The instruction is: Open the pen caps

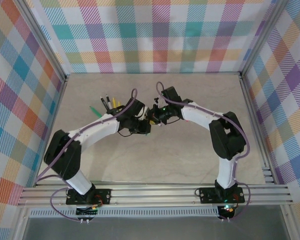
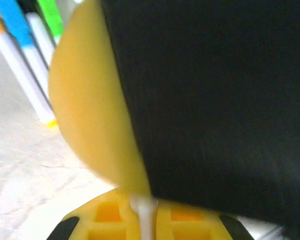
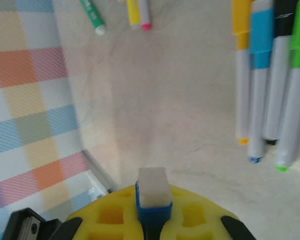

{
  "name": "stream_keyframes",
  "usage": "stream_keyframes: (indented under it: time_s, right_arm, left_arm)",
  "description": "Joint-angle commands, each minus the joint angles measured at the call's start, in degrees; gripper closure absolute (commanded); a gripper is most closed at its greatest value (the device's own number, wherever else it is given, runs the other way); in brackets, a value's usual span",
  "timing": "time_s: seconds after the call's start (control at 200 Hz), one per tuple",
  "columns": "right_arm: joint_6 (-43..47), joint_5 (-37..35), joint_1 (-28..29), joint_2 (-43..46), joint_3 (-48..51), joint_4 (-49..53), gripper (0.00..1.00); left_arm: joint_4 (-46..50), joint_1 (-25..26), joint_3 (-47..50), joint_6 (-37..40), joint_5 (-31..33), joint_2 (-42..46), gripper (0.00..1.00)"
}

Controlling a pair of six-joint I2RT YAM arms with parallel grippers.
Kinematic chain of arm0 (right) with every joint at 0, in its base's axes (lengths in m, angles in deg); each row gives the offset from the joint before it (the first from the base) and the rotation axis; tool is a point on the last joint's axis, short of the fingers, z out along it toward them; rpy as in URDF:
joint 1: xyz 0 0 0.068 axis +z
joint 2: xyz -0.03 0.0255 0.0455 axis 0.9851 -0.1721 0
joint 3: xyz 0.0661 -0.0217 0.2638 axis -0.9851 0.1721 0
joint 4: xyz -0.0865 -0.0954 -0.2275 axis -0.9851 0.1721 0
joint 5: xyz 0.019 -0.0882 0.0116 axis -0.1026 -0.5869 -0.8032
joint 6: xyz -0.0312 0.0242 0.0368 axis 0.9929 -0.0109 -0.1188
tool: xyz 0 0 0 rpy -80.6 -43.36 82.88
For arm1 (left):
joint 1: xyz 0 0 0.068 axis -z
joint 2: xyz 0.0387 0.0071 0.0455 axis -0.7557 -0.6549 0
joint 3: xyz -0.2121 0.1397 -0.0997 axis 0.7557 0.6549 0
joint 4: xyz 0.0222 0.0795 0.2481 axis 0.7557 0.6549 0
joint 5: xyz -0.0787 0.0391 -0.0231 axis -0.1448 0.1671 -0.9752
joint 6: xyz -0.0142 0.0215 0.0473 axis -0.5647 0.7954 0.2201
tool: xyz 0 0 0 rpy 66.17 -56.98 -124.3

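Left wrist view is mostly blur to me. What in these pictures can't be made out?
Left wrist: a blurred black-and-yellow bulk near the lens hides where the white barrel in the left gripper leads.
Top external: what passes between the grippers is too small to see.
Right wrist: the top edge cuts off several pens; the right gripper's blue piece shows end-on, its length hidden.

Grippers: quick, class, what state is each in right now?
Left gripper: closed on a white pen barrel.
Right gripper: closed on a blue-and-white pen end.

Lab enclosure: plaid walls (image 1: 155, 35), aluminium frame (image 1: 155, 195)
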Motion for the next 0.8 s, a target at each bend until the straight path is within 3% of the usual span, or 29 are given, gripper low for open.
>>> stream_keyframes:
  time_s: [0.0,0.16,0.34,0.445,0.58,0.64,0.795]
  right_arm:
    - [-4.8,-2.3,-12.3,-8.7,-6.5,-5.9,1.0]
    - [-0.7,-4.6,-12.4,-8.7,-12.2,-0.3,1.0]
    - [3.6,-9.4,-12.4,-4.9,-10.2,4.7,1.0]
    - [7.1,-13.1,-12.2,-2.4,-7.7,8.7,1.0]
    - [12.4,-20.9,-11.2,1.1,-4.7,14.4,1.0]
    - [13.9,-23.5,-11.1,2.6,-2.9,15.8,1.0]
    - [17.3,-28.0,-11.2,5.0,0.3,18.6,1.0]
  left_arm:
    - [10.6,8.6,4.2,-0.2,-3.9,11.1,1.0]
    - [16.8,8.4,6.0,-0.8,0.7,21.0,1.0]
    - [18.3,2.6,4.5,0.8,4.2,20.2,1.0]
    - [16.6,-2.6,3.0,2.1,6.6,16.0,1.0]
    - [15.1,-7.8,-1.2,1.9,17.2,6.4,1.0]
    - [13.5,-9.7,-3.2,2.2,18.3,1.4,1.0]
    - [13.3,-11.5,-11.5,2.6,23.6,-12.0,1.0]
